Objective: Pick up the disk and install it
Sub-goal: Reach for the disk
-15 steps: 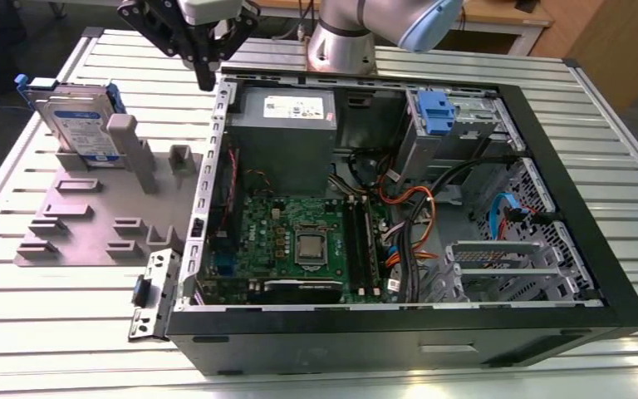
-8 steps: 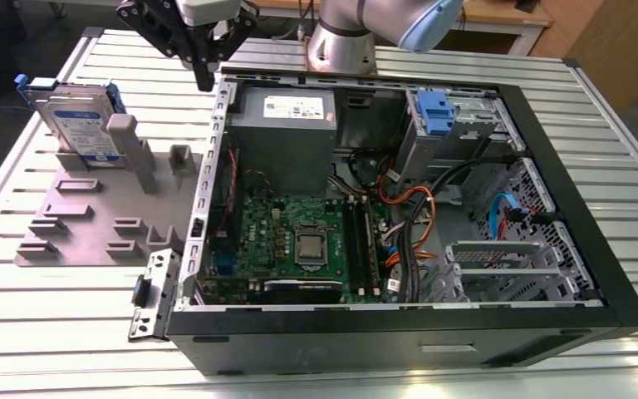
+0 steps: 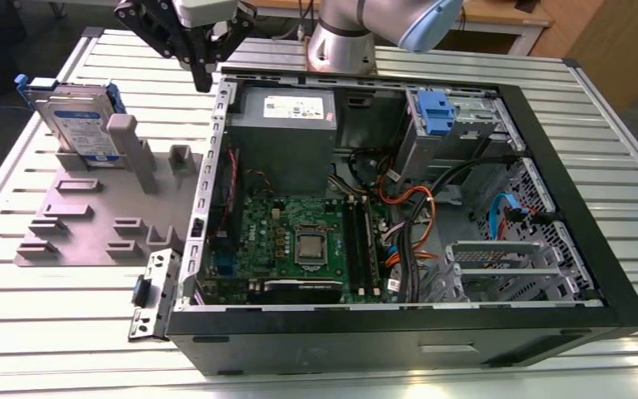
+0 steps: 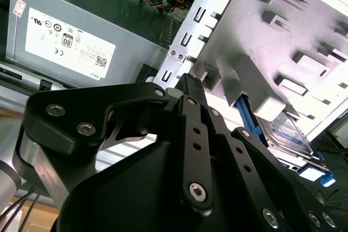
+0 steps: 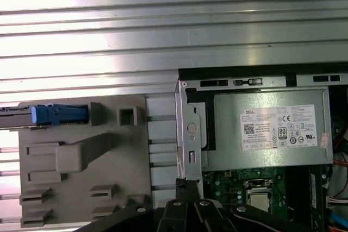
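Observation:
The disk (image 3: 79, 125), a silver drive with a white-and-blue label and blue carrier edges, stands upright on its edge in a grey fixture (image 3: 92, 218) at the exterior view's left. The second wrist view shows part of the disk (image 4: 291, 134) behind the fixture's posts, and the first wrist view shows its blue edge (image 5: 58, 114). My gripper (image 3: 202, 81) hangs above the far corner of the open computer case (image 3: 585, 216), to the exterior view's right of the disk and apart from it. Its black fingers meet at the tip in both wrist views (image 4: 191, 82) (image 5: 187, 184), shut on nothing.
Inside the case, a grey power supply (image 3: 286, 125) lies just beside my gripper. A bare blue bracket (image 3: 435, 112) sits in the drive cage at the far right, with cables (image 3: 408, 199) and the motherboard (image 3: 296, 241) below. Everything rests on a slatted metal table (image 3: 31, 332).

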`<state>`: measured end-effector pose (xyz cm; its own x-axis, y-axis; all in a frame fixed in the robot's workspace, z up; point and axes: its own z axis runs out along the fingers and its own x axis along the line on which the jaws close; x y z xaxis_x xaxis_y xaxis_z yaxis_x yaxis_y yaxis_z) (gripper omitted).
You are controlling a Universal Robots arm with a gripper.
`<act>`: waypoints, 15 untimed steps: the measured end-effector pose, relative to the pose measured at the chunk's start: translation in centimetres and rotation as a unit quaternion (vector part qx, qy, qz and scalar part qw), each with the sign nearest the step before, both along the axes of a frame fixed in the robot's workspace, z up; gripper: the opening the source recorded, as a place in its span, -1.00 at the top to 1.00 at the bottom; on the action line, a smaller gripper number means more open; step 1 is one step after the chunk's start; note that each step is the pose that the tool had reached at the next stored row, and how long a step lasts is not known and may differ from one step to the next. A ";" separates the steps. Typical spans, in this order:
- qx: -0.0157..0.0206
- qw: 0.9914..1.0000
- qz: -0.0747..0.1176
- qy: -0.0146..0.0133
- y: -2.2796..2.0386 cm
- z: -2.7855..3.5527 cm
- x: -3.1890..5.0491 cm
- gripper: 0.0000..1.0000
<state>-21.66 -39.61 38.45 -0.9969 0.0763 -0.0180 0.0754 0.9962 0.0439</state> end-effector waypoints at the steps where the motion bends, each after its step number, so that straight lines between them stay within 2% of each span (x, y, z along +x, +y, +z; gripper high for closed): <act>1: 0.000 1.000 0.000 0.000 0.00 -0.02 -0.05 0.79; 7: 0.000 1.000 0.000 0.000 0.00 -0.06 -0.42 0.79; 15: 0.000 1.000 0.000 0.000 0.00 -0.07 -0.42 0.79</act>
